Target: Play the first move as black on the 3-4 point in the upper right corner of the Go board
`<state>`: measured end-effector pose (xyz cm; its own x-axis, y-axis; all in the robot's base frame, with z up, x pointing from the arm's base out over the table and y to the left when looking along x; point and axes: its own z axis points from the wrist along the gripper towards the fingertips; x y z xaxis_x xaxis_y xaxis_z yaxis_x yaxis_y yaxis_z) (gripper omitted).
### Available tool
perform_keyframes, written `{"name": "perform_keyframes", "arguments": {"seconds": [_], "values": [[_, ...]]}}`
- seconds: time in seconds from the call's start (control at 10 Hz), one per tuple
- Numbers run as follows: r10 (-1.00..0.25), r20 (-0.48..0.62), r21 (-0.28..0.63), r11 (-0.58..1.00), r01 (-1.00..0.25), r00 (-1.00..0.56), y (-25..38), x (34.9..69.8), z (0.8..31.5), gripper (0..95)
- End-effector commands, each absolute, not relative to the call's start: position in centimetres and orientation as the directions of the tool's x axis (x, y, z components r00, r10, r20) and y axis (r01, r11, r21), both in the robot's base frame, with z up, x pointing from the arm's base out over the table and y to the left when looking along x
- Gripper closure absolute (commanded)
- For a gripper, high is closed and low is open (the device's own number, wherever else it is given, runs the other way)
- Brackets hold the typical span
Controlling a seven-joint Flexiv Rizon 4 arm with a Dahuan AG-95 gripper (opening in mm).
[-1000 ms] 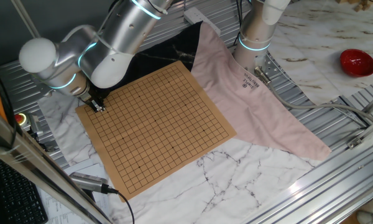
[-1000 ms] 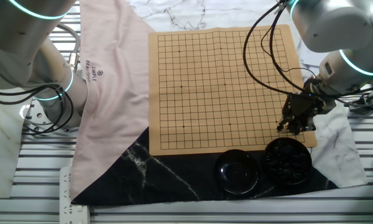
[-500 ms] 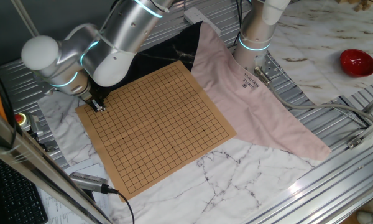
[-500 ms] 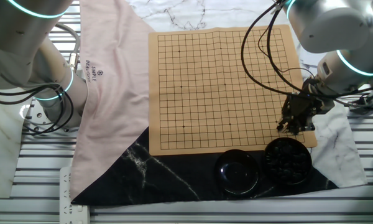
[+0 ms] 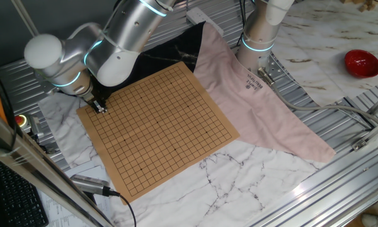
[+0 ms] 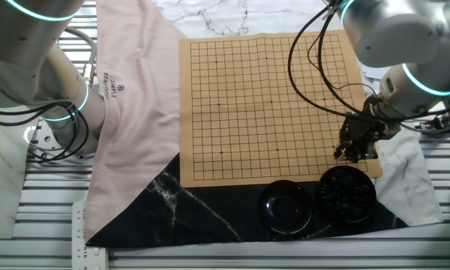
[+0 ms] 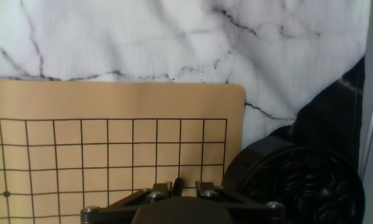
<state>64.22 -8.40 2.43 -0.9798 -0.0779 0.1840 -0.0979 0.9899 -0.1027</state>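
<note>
One end effector (image 6: 352,154) hangs over the corner of the single Go board (image 6: 270,105) beside two round black bowls. The nearer bowl (image 6: 346,193) is full of stones and the other bowl (image 6: 286,205) lies beside it. Its fingers pinch one black stone (image 7: 178,184) just above the grid near that corner.

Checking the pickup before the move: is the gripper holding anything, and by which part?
A small dark thing, probably the black stone, sits pinched between the fingertips of the gripper, edge-on; the grip itself is barely visible.

We see a ribbed metal worktop (image 5: 340,183) draped with marble-print sheeting (image 5: 239,176), a pink cloth (image 5: 264,107) lying far right.
</note>
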Motion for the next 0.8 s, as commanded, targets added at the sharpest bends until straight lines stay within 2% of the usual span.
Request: {"name": "perform_keyframes", "arguments": {"seconds": [0.1,0.3,0.8], "values": [[-0.073,0.185,-0.102,0.99,-0.093,-0.98,-8.56,64.25,2.04,76.0],[-0.065,0.142,-0.023,0.997,-0.068,-0.988,-8.8,64.24,1.47,76.0],[-0.08,0.118,0.007,0.997,-0.079,-0.99,-8.73,64.23,1.63,76.0]]}}
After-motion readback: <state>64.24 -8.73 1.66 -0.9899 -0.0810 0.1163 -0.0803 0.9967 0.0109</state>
